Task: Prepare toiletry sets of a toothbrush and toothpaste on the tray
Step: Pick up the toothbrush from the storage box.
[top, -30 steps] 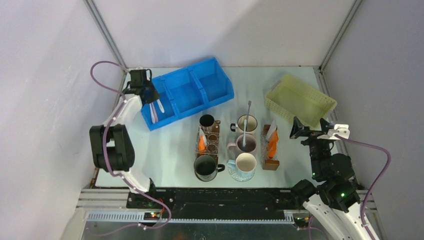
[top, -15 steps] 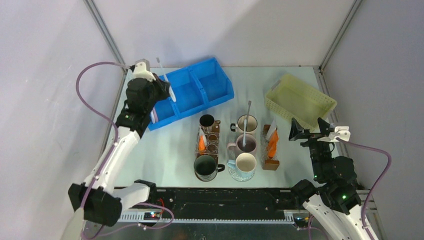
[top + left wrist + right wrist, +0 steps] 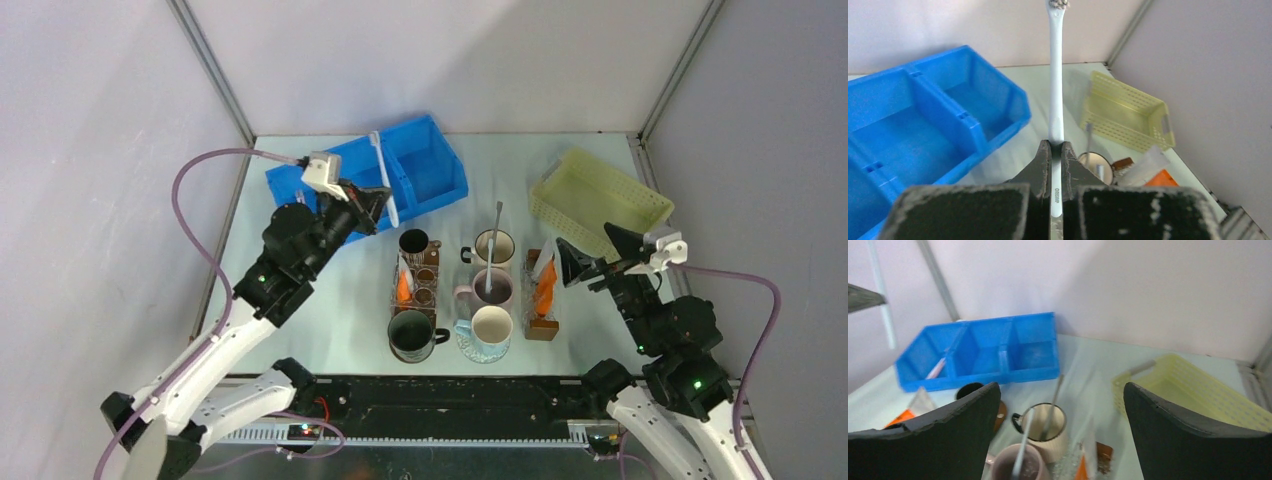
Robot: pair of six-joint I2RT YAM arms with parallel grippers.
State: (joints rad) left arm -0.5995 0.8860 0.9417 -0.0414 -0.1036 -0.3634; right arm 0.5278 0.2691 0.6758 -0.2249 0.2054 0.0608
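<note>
Boxed in on three sides by plain matte lilac-grey wall panels (image 3: pixel 440 60). Joined at the two far corners with slim grey metal corner posts (image 3: pixel 215 75), splaying outward in the overhead view. Floored with a smooth pale blue-white bench top (image 3: pixel 340 300), faintly glossy. Edged along the near side by a black rail (image 3: pixel 460 392), then ribbed aluminium framing (image 3: pixel 450 432). Lit softly and evenly, with faint blurred shadows on the bench.
</note>
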